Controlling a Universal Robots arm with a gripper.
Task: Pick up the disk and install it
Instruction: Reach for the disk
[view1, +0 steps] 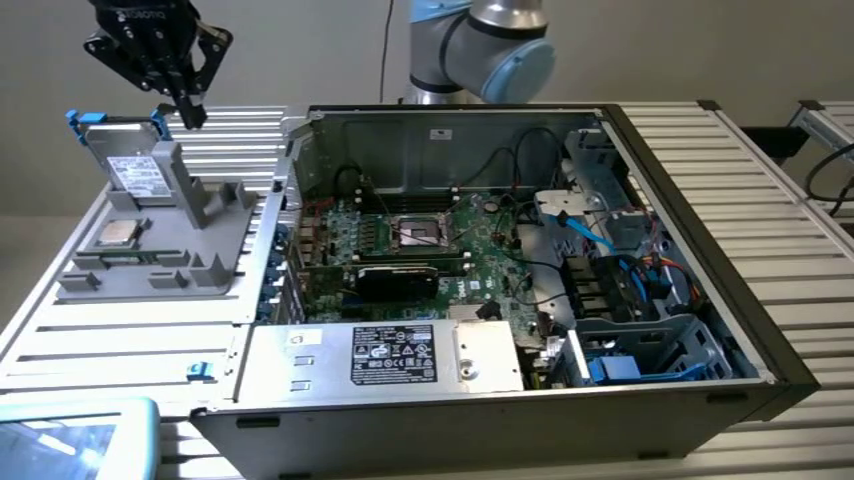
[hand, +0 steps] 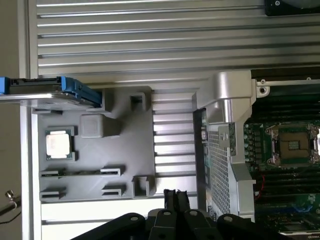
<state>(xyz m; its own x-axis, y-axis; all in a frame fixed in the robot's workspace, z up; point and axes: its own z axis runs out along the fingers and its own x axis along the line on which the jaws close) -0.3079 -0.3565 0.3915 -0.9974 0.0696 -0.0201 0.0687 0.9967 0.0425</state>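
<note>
The disk (view1: 135, 170) stands upright on its edge at the back of a grey fixture (view1: 160, 250) at the exterior view's left. It is silver with a white label and a bright blue bracket. In the wrist view the disk (hand: 42, 91) shows edge-on, with blue at both ends. My gripper (view1: 190, 116) hangs just above and beside the disk's upper corner, apart from it. Its black fingers are shut with nothing between them. In the wrist view my gripper (hand: 176, 196) points at the ribbed table between the grey fixture (hand: 105, 165) and the computer case.
A small square processor chip (view1: 120, 232) lies in the fixture. The open computer case (view1: 694, 230) lies in the middle with its motherboard socket (view1: 424, 232), a silver box with a black label (view1: 398, 355) and a drive bay (view1: 654, 350). The ribbed table (view1: 107, 340) surrounds it.
</note>
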